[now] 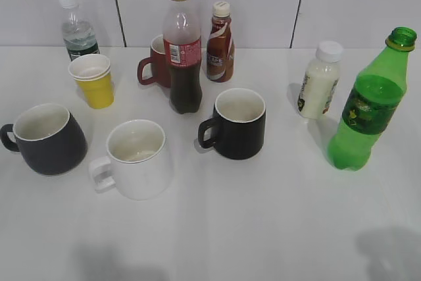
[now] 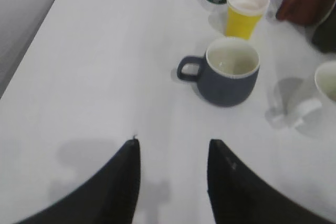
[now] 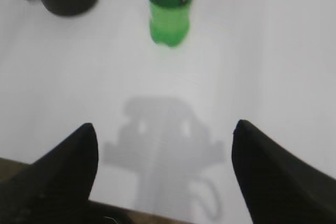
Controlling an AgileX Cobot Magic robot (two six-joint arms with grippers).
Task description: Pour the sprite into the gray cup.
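The sprite [image 1: 368, 106], a green capped bottle with a dark label, stands upright at the right of the table. It also shows at the top of the right wrist view [image 3: 170, 9]. The gray cup [image 1: 45, 137] stands at the left, handle to the left, and shows in the left wrist view [image 2: 230, 72]. My left gripper [image 2: 173, 148] is open and empty, above bare table in front of the gray cup. My right gripper [image 3: 165, 129] is open wide and empty, well short of the sprite. Neither gripper shows in the exterior view.
A white mug [image 1: 135, 159] and a black mug [image 1: 237, 123] stand mid-table. Behind are a cola bottle [image 1: 183, 51], a red mug [image 1: 156, 64], a brown drink bottle [image 1: 220, 43], a yellow cup [image 1: 94, 80], a small water bottle [image 1: 77, 27] and a milk bottle [image 1: 319, 80].
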